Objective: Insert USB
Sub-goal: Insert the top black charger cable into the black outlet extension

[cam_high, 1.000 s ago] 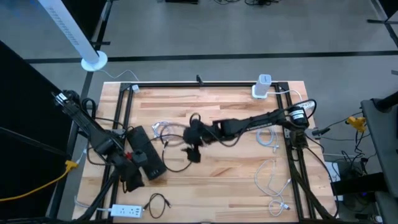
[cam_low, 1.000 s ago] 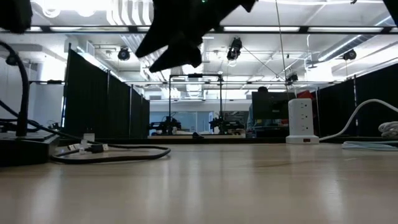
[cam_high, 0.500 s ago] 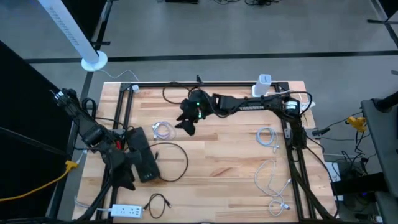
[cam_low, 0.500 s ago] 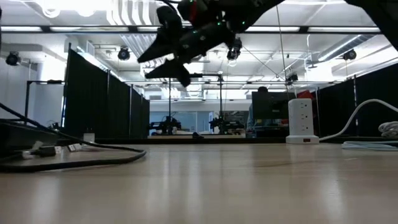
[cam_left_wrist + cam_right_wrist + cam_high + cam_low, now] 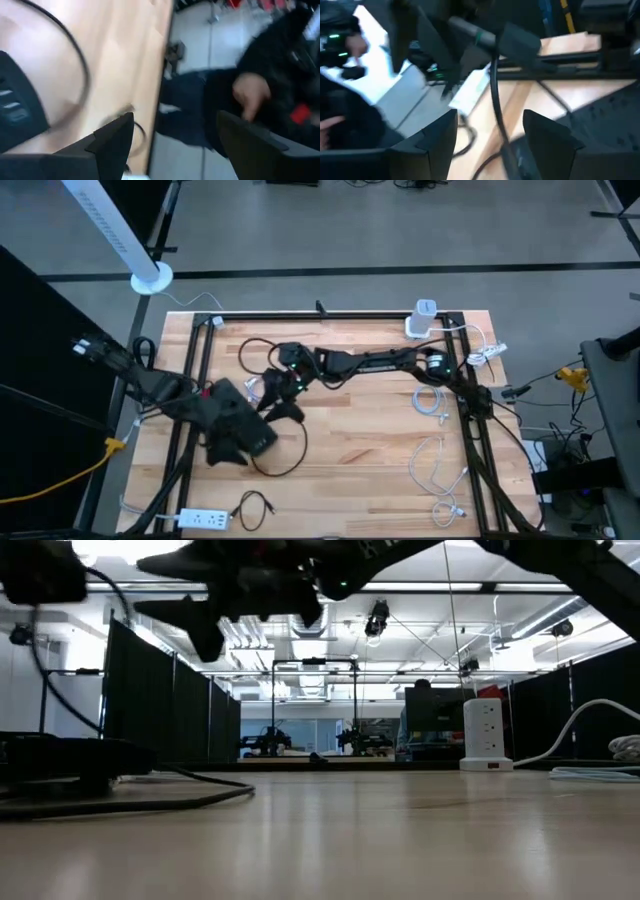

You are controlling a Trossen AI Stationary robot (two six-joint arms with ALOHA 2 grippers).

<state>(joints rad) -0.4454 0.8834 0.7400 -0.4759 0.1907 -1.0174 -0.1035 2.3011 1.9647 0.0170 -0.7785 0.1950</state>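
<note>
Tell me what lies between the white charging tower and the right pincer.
In the high view, only bare wood and the right arm itself separate the white charging tower from the right pincer.

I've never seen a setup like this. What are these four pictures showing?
Two dark robot arms work at a wooden table. One picture looks straight down, one looks level across the tabletop, and two come from cameras on the arms' wrists. The right gripper reaches across towards the left gripper, which is open above a black box with a black cable. On the table lie white cables, a white power strip and a white charging tower. Neither gripper clearly holds anything.
</note>
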